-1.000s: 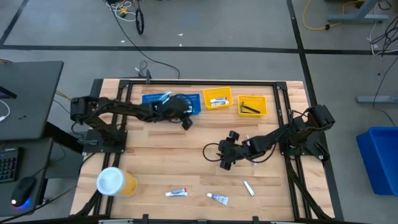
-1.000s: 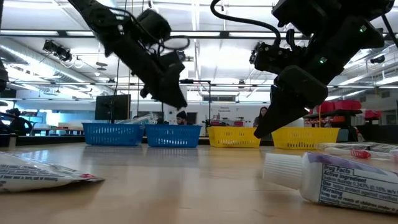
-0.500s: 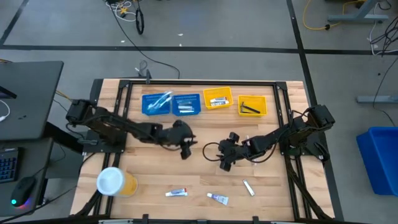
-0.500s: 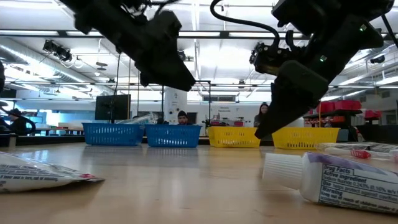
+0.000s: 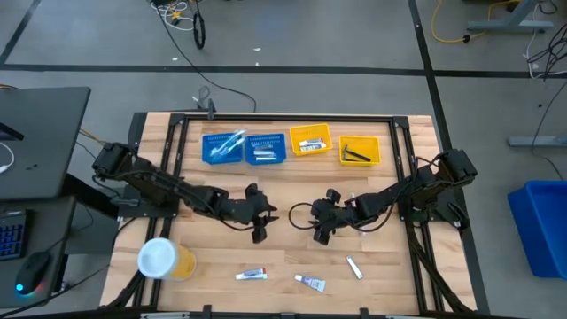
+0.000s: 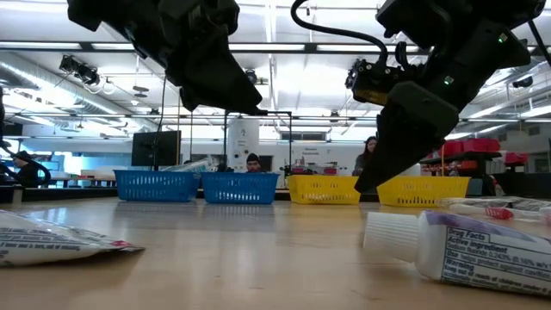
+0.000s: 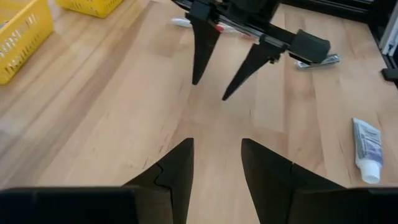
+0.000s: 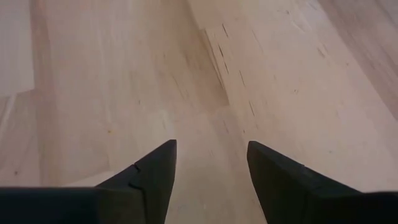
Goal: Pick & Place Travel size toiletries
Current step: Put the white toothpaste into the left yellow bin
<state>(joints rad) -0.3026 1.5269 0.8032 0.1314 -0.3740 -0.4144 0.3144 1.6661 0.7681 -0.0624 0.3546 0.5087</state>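
Since a second ago the left arm has swung away from the blue trays at the table's far edge and come down toward mid-table, so the left gripper (image 5: pixel 259 232) now faces the right gripper (image 5: pixel 318 234) across a stretch of bare wood; the right arm has barely shifted, its fingers drawn in slightly.

The table (image 5: pixel 221 261) is pale, striped butcher-block wood inside a dark metal frame. A yellow tub (image 5: pixel 164 259) with a round white lid stands near the left front corner. Along the far edge sit four small mesh trays: two blue trays (image 5: pixel 243 148) holding pale slim items, and two yellow trays (image 5: pixel 310 140), the right one with a dark-handled piece inside.

Both grippers have dark, tapered, wedge-shaped fingers. The left gripper's jaws stand apart with nothing between them; the right gripper's jaws are likewise parted and empty over bare wood.

The remaining toiletries lie loose on the near part of the table: a white toothpaste tube (image 5: pixel 252 275) with red and blue print, a second white tube (image 5: pixel 311 283) beside it, and a small silvery item (image 5: pixel 353 267) farther right. A slim pale item (image 5: pixel 353 198) lies by the right arm.
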